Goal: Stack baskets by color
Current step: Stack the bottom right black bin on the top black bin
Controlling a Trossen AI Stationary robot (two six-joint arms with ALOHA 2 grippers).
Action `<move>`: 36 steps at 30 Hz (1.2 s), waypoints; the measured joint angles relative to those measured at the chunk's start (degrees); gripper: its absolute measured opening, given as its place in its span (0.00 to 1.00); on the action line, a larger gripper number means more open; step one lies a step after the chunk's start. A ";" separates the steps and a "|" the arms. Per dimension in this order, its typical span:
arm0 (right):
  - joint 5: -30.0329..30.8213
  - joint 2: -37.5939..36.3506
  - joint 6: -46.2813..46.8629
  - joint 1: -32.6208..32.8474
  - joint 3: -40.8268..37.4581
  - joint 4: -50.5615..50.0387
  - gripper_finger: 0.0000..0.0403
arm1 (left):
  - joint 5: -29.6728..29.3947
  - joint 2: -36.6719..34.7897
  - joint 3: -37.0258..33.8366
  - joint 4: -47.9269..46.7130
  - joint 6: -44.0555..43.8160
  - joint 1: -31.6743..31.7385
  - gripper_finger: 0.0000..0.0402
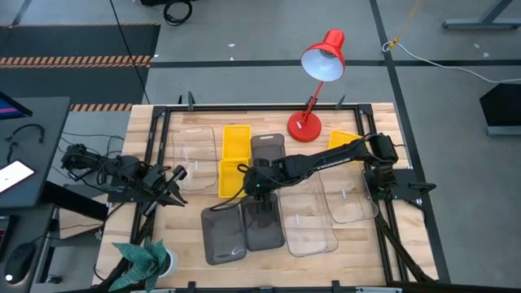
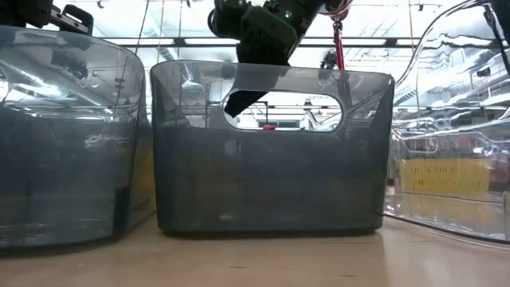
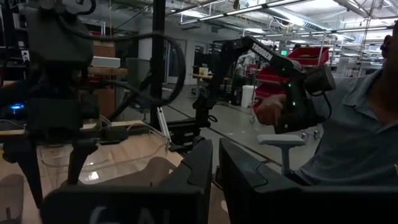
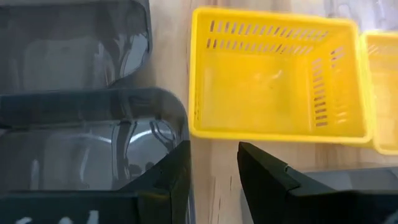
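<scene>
While our right tool (image 1: pixel 254 184) hangs part open over the middle grey basket, we risk clipping the yellow basket just beside it; our left tool (image 1: pixel 176 181), pressed together, waits apart.

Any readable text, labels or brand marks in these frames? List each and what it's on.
None readable.
Right arm: pale lettering along the forearm, too small to read.
Yellow basket seen through a clear bin: dark print, too blurred to read.
Grey baskets and red desk lamp: no markings visible.
</scene>
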 joint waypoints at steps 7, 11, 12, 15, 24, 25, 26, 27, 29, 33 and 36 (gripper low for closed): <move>0.01 1.74 -0.48 -0.01 -0.75 2.02 0.35 | 0.01 0.00 0.00 -0.02 0.00 -0.02 0.07; -0.48 1.96 -0.70 -0.02 -0.81 3.02 0.35 | 0.01 0.00 0.00 -0.25 0.00 -0.02 0.06; -0.69 2.06 -0.86 -0.02 -0.81 2.88 0.35 | 0.01 -0.02 0.00 -0.08 0.00 -0.01 0.07; -1.27 2.13 -0.98 -0.10 -0.87 2.52 0.35 | 0.00 0.00 0.01 -0.10 0.00 0.00 0.08; -1.74 2.13 -1.05 -0.15 -0.87 1.44 0.35 | -0.01 -0.01 0.01 -0.02 0.00 0.00 0.08; -1.75 2.13 -1.05 -0.15 -0.87 1.19 0.35 | 0.01 -0.02 0.02 0.00 0.00 -0.02 0.08; -1.98 2.13 -1.03 -0.15 -0.86 0.91 0.35 | 0.00 -0.02 0.01 0.00 0.00 0.00 0.08; -2.57 2.13 -1.03 -0.15 -0.87 0.72 0.35 | 0.01 -0.02 0.00 0.00 0.00 0.00 0.07; -3.21 2.13 -0.85 -0.14 -0.92 0.69 0.35 | 0.00 -0.01 0.00 -0.01 0.00 -0.01 0.07; -3.21 2.11 -0.04 -0.15 -2.65 1.34 0.33 | 0.01 -0.02 0.00 -0.02 0.00 0.00 0.08; -3.21 2.11 0.46 -0.15 -3.94 1.89 0.30 | 0.00 -0.02 0.00 -0.02 0.00 -0.02 0.09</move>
